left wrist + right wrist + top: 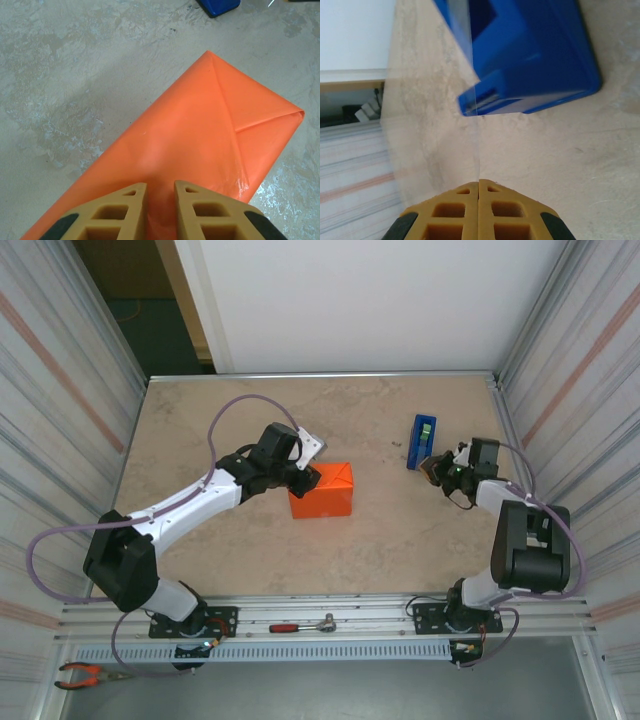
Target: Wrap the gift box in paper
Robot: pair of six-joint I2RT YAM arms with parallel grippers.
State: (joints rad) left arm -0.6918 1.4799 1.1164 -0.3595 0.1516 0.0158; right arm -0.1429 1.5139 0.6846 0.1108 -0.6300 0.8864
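Gift box, mid-way across the table, is seen skinned in paper; taping is judged outstanding. Left hand is held at its left end, and whether it is clamped cannot be told. Right hand is clamped on tape drawn from the dispenser.

Overall light: bright, even, diffuse from overhead across the counter.
Shadows: soft and short beneath the left arm; a darker strip shows between the left jaws.
Glare: white sheen on the paper just ahead-right of the left jaws.
Focus: the tape dispenser ahead of the right jaws looks soft; the tape strip running to them reads as a hazy veil.
Overexposure: the wall far left of the right jaws is near white.
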